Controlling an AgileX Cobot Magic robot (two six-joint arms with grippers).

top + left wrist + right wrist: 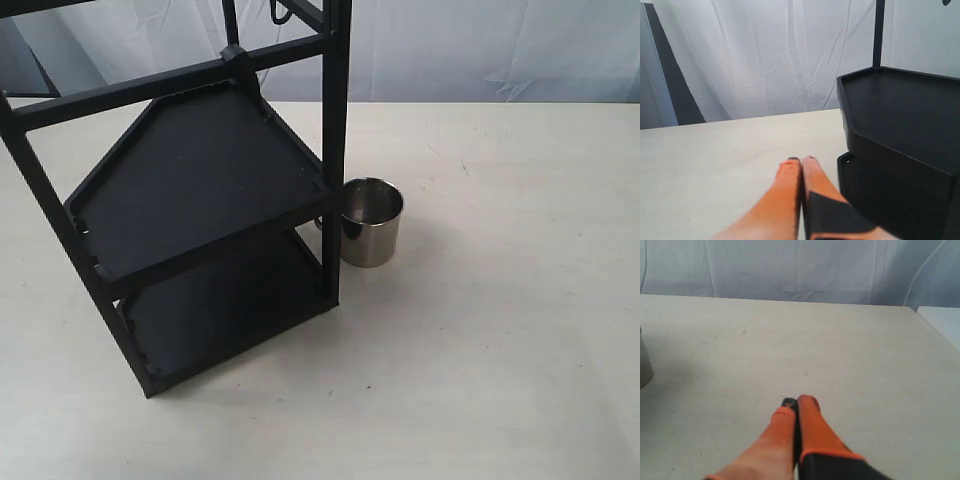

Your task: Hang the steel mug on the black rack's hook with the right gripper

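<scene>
The steel mug point(371, 222) stands upright on the pale table, touching or nearly touching the front post of the black rack point(200, 170); its handle points toward the rack and is mostly hidden. A sliver of the mug point(644, 360) shows at the edge of the right wrist view. The hook point(277, 10) is only partly visible at the rack's top bar. My right gripper point(798, 402) is shut and empty, well above bare table, well away from the mug. My left gripper point(801, 160) is shut and empty beside the rack's shelves point(900, 110). Neither gripper appears in the exterior view.
The pale table point(500, 330) stretches wide to the right of and in front of the mug. A white curtain point(480, 50) hangs behind. A white surface edge point(945, 322) shows at the side in the right wrist view.
</scene>
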